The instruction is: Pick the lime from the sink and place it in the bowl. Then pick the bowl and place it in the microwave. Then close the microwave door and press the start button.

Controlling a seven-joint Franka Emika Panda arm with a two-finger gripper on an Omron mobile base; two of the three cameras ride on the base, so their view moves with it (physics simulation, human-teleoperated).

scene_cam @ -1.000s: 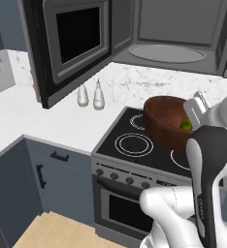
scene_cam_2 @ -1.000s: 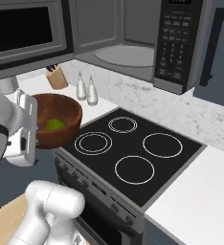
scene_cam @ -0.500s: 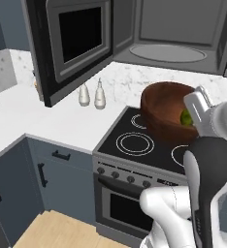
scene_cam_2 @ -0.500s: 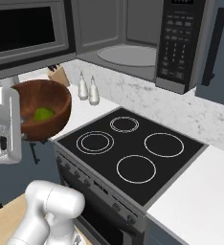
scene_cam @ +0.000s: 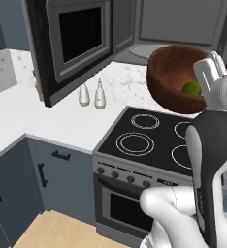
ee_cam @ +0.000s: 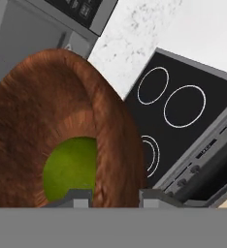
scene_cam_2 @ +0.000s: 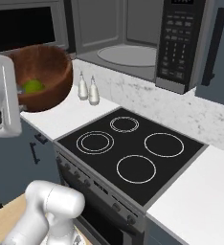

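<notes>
Microwave [scene_cam_2: 133,43] hung open above stove [scene_cam_2: 133,153], door [scene_cam: 76,46] swung wide. Bowl [scene_cam: 176,77] was held tilted in air, level with microwave mouth. Claw [ee_cam: 116,197] pinched bowl wall (one finger inside). Lime [ee_cam: 69,167] lay inside bowl.

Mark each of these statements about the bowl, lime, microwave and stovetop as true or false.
1. The lime lies inside the bowl. True.
2. The bowl rests on the microwave's glass tray. False: the gripper holds it in the air by its rim, outside the microwave.
3. The microwave door is open. True.
4. A pot stands on the stovetop. False: the stovetop's burners are bare.
5. Two small shakers stand on the counter. True.
</notes>
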